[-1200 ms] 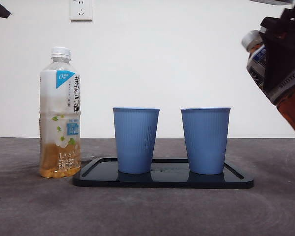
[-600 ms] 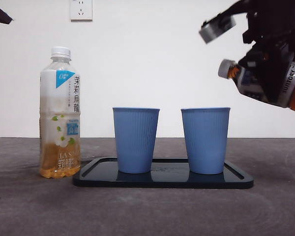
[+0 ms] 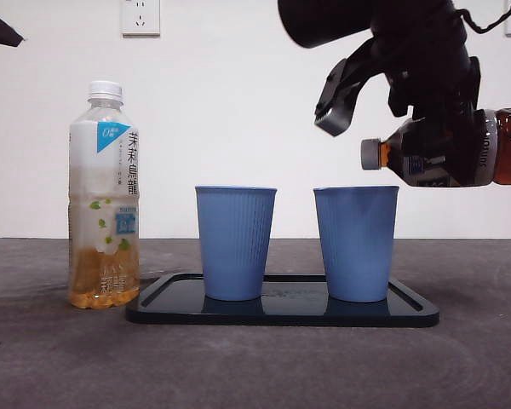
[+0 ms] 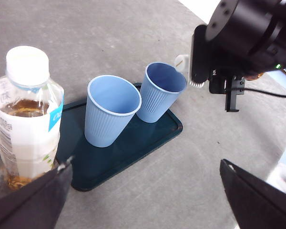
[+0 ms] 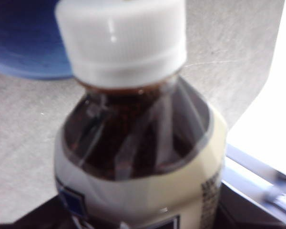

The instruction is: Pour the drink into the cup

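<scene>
held in the right gripper (image 3: 447,141): a dark tea bottle (image 3: 443,158), clamped around its labelled body, lying about level in the air with the neck pointing toward the cups. white cap (image 3: 370,154) on, poised just above and slightly to the side of the rim of the nearer-to-arm blue cup (image 3: 356,243). brown liquid visible through the clear shoulder in the right wrist view (image 5: 138,143), pale label below it, black jaws at both lower corners pressed against the body. 2 blue ribbed cups upright on a dark tray (image 3: 281,311), the second cup (image 3: 235,242) just beside the first, apart. a jasmine tea bottle (image 3: 104,196) upright beside the tray, mostly empty, capped. left gripper (image 4: 148,200) spread wide, holding nothing, hovering well above the table (image 3: 255,366).
</scene>
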